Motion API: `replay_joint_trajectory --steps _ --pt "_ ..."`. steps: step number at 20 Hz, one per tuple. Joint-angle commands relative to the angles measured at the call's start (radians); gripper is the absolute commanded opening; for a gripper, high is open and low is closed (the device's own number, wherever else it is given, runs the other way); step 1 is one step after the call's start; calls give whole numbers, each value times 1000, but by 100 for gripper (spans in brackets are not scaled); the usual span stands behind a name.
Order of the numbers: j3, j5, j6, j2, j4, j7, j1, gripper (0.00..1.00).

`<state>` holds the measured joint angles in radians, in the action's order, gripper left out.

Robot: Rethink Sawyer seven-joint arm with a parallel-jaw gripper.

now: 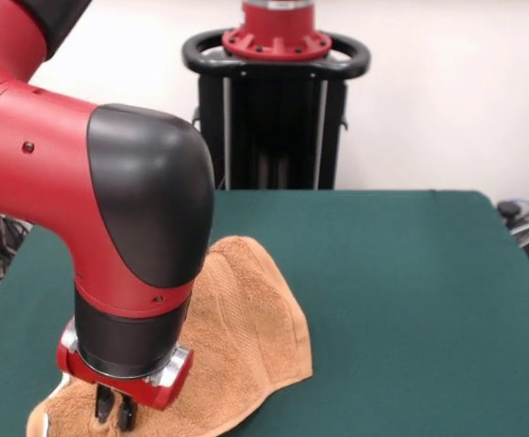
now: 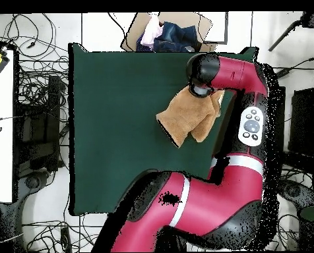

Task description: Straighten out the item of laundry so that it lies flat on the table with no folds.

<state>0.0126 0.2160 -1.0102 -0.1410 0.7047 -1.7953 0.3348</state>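
Note:
The item of laundry (image 1: 246,337) is an orange-tan terry towel, rumpled and folded over itself near the front-left part of the table (image 1: 410,291). My gripper (image 1: 116,414) points straight down at the towel's near-left end, its two dark fingers close together and pinching the cloth. In the overhead view the towel (image 2: 186,118) lies bunched near the right edge of the green table (image 2: 120,132). There the arm's black wrist (image 2: 200,78) sits over the towel's top corner and hides the gripper.
The red arm (image 2: 239,99) runs along the table's right side in the overhead view. A cardboard box with clothes (image 2: 166,34) stands past the table's top edge. Cables lie on the floor at the left.

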Motion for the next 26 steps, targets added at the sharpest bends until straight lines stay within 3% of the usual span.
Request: replay_joint_trajectory --steps 1,5,8,12,13,16,26 --pt "-27 -7 23 14 60 -109 -11 0" --pt "5 32 -38 28 84 -53 -25 0" --pt "42 82 -160 60 78 42 -47 0" --pt "41 102 -95 58 119 53 -47 0" --pt "38 103 -56 48 142 42 -46 100" --pt "18 100 24 24 186 54 -31 100" --pt "0 124 27 -10 209 133 -25 100"
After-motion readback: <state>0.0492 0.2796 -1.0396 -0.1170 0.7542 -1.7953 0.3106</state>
